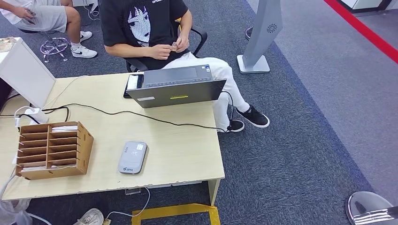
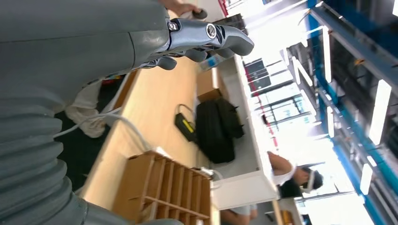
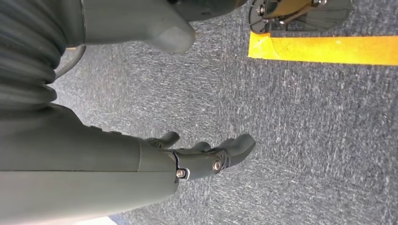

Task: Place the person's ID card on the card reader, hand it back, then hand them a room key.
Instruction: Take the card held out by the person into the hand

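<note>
A seated person in a black T-shirt holds a small card (image 1: 174,45) in both hands behind the desk. On the wooden desk (image 1: 187,154) near its front edge lies the grey card reader (image 1: 132,157). A cardboard rack (image 1: 51,150) with several slots holding white key cards stands at the desk's left; the left wrist view shows the rack (image 2: 164,192) too. My left hand (image 2: 197,42) hangs open beside the desk, holding nothing. My right hand (image 3: 206,154) hangs open over the carpet, fingers apart and empty.
A grey laptop (image 1: 176,86) sits at the desk's far edge with a phone (image 1: 133,84) beside it. A black cable (image 1: 141,115) runs across the desk. A white monitor back (image 1: 26,72) stands far left. Yellow floor tape (image 1: 173,213) lies below the desk.
</note>
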Available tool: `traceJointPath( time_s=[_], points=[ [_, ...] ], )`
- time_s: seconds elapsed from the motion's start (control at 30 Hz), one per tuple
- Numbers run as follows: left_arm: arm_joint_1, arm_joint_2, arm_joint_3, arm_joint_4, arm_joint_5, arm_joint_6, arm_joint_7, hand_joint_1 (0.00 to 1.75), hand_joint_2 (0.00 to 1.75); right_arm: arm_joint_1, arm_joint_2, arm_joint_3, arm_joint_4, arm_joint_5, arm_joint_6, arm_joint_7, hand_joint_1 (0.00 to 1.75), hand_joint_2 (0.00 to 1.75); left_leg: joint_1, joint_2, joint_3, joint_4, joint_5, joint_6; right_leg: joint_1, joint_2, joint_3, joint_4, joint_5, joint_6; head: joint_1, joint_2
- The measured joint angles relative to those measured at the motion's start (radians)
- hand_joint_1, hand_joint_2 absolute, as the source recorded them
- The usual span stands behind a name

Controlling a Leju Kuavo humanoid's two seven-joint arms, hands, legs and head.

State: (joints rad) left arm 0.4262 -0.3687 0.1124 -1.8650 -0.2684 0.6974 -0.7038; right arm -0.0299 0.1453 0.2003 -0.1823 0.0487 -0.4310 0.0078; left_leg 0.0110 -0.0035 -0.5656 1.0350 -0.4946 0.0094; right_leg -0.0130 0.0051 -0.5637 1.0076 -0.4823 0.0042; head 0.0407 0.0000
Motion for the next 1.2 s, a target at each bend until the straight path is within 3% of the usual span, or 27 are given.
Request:
traceJointPath(
  time_s=[0.23,0.37,0.6,0.87,1.0,1.2],
  points=[
    [-0.011,0.016,-0.018,-0.036,-0.008,-0.002,0.002,0.00,1.75,-0.003,0.000,0.001,0.000,0.015,0.007,0.010,0.00,1.75,0.000,0.000,0.001,0.000,0.000,0.000,0.000,0.000,0.000,0.000,0.000,0.000,0.000,0.000],
    [-0.054,0.078,-0.030,-0.033,-0.087,-0.002,0.052,0.00,1.75,-0.005,-0.002,0.007,0.000,0.034,0.023,0.017,0.00,1.75,0.000,0.000,0.001,0.000,0.000,-0.001,0.000,0.000,0.000,0.000,0.000,0.000,0.000,0.000],
    [-0.200,0.215,-0.032,0.060,-0.180,-0.016,0.187,0.00,1.75,-0.020,-0.009,0.020,-0.001,0.061,0.055,0.037,0.00,1.75,0.000,0.000,0.001,0.000,0.003,-0.001,0.000,0.000,0.000,0.001,0.001,0.000,0.000,0.000],
    [-0.403,0.340,-0.032,0.281,-0.220,-0.037,0.194,0.00,1.75,-0.042,-0.016,0.043,-0.005,0.099,0.085,0.048,0.00,1.75,0.000,0.000,0.001,0.000,0.005,-0.002,0.000,0.000,0.000,0.001,0.004,-0.001,0.000,0.000],
    [-0.503,0.371,-0.043,0.404,-0.274,-0.038,0.212,0.00,1.75,-0.051,-0.018,0.047,-0.006,0.107,0.092,0.052,0.00,1.75,0.000,0.000,0.001,0.000,0.005,-0.002,0.000,0.000,0.000,0.001,0.004,-0.002,0.000,0.000],
    [-0.590,0.376,-0.089,0.515,-0.299,-0.040,0.238,0.00,1.75,-0.054,-0.019,0.047,-0.008,0.113,0.090,0.054,0.00,1.75,0.000,0.000,0.001,0.000,0.005,-0.002,0.000,0.000,-0.001,0.001,0.004,-0.002,0.000,0.000]
  ],
)
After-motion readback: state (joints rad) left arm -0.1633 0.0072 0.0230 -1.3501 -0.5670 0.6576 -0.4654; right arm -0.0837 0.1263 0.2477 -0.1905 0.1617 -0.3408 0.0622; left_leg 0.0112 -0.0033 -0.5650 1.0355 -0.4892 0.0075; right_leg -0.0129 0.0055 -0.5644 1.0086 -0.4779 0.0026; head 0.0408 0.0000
